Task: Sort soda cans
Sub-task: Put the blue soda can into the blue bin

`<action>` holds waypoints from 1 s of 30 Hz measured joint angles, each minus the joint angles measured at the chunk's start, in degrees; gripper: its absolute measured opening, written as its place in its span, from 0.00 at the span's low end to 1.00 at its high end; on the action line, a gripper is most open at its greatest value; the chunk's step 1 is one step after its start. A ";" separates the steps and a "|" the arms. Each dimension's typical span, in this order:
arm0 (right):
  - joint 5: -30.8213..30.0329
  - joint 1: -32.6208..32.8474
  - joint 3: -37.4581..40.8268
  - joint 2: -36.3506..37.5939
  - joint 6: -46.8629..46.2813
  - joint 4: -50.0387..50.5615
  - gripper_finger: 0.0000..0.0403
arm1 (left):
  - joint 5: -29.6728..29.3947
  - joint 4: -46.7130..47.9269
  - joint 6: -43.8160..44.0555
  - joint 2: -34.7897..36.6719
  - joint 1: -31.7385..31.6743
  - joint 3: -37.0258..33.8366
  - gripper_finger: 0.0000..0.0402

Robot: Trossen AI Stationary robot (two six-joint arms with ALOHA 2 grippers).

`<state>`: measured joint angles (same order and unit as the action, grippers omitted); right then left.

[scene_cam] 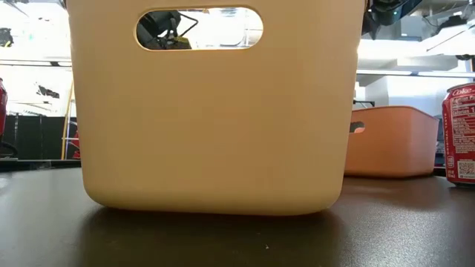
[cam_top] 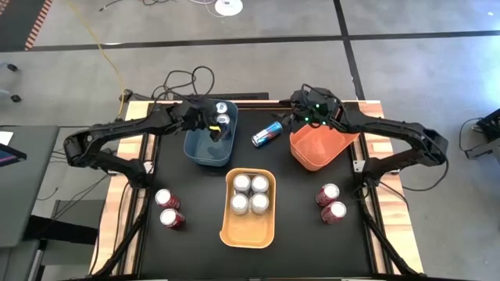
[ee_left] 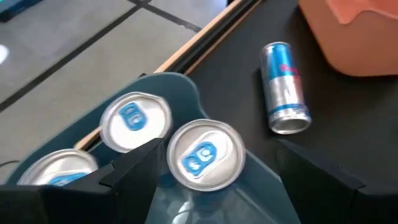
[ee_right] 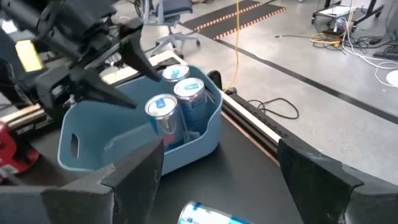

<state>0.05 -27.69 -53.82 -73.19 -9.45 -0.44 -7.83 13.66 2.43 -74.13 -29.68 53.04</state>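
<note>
Three blue soda cans stand upright at the far end of the teal bin (cam_top: 205,148); they show in the left wrist view (ee_left: 135,118) and the right wrist view (ee_right: 188,90). My left gripper (cam_top: 212,127) is open just above them, its fingers on either side of the nearest can (ee_left: 205,154) without touching it. A fourth blue can (cam_top: 267,134) lies on its side on the table between the teal bin and the orange bin (cam_top: 316,148). My right gripper (cam_top: 293,119) is open and empty above the orange bin's far left corner.
The yellow-orange bin (cam_top: 250,226) at the table's middle near side holds several silver-topped cans (cam_top: 250,193). Two red cans (cam_top: 168,209) stand at the near left and two more (cam_top: 331,203) at the near right. The low view is mostly filled by the yellow-orange bin (scene_cam: 215,111).
</note>
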 joint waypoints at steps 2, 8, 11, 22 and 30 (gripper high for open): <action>0.02 -0.27 0.00 -0.02 0.31 0.14 0.83 | -1.90 0.93 0.05 0.00 0.20 0.00 0.76; 0.00 -0.32 0.00 -0.04 0.90 0.19 0.83 | -2.75 2.47 0.83 -1.10 0.25 0.02 0.76; 0.00 -0.32 0.00 -0.04 0.93 0.19 0.83 | -2.77 1.31 -0.38 -2.31 0.70 0.08 0.76; 0.00 -0.64 -0.02 -0.09 1.84 0.19 0.83 | -2.19 -1.18 -2.16 -7.66 0.47 0.06 0.76; 0.00 -0.64 -0.02 -0.09 1.97 0.21 0.83 | -2.96 -1.56 -0.47 -9.57 0.25 0.09 0.75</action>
<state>0.05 -28.34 -53.84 -73.28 -7.49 -0.23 -10.79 12.10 1.96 -83.70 -29.43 53.13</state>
